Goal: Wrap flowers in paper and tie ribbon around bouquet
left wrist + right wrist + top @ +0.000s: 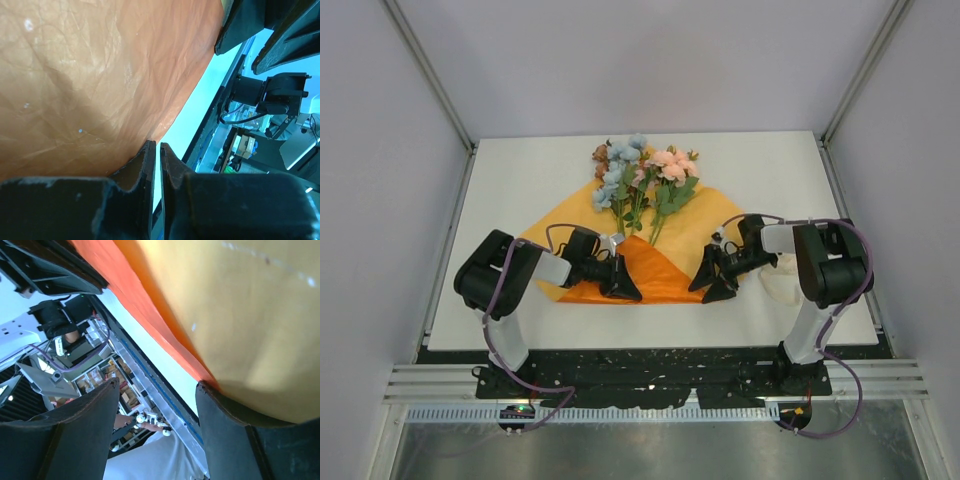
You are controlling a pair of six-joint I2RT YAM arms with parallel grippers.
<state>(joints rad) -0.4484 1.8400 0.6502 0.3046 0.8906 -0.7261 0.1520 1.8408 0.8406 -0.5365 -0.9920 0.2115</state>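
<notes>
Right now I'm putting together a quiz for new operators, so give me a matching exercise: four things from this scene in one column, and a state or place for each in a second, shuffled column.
Column one:
1. flowers
2. paper
3. left gripper
4. right gripper

Column two:
A. jaws wide apart
B. orange, spread on the table
C. jaws nearly together, with a slim gap
D. lying on the paper, blooms at the far end

Pairs: 1-D, 2-B, 3-C, 4-A
</notes>
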